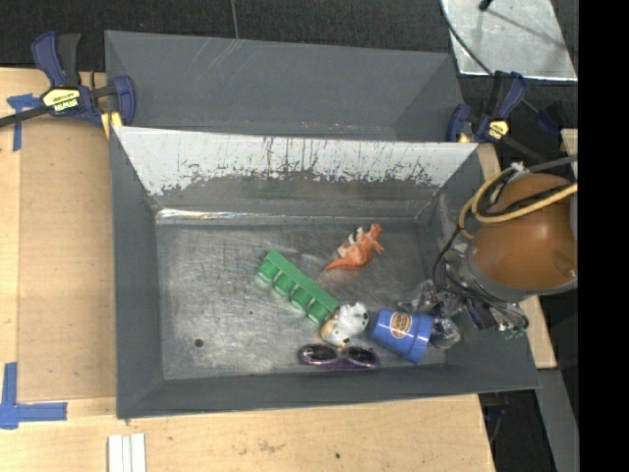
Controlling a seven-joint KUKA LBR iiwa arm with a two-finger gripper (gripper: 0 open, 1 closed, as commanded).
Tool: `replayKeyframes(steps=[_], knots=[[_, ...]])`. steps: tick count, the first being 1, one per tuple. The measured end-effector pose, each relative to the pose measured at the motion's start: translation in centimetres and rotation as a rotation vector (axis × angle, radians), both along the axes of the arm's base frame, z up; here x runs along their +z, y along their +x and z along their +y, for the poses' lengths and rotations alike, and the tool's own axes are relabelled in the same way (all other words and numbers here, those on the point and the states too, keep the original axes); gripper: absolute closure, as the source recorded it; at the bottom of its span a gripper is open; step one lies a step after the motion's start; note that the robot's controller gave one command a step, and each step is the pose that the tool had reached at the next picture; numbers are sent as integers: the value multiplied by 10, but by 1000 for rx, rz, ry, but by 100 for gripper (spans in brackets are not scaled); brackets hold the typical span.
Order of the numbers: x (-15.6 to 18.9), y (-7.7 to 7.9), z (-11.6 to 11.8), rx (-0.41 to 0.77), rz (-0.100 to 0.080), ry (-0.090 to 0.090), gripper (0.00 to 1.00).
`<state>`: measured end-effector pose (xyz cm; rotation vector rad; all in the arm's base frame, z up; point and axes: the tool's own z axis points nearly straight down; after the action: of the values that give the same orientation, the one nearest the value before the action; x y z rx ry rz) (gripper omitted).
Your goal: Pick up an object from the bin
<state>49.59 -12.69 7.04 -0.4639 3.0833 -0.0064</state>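
My gripper is low in the bin's front right corner, under the arm's orange cover. It sits right beside the right end of a blue cylinder with a label, which lies on its side on the bin floor; whether the two touch cannot be told. A small white toy figure lies just left of the cylinder. A dark purple looped item rests in front of the figure, by the front wall.
A green ridged block lies slantwise at the middle of the floor. An orange toy dinosaur lies behind it, towards the back. The bin's left third is bare floor. The arm enters over the right wall.
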Motion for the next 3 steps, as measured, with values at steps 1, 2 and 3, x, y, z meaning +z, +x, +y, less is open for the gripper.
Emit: replayKeyframes(steps=[1,2,3], knots=[[12,-1,0,2,10,-1,100],[18,-1,-1,2,15,-1,100],[26,-3,0,2,26,1,100]])
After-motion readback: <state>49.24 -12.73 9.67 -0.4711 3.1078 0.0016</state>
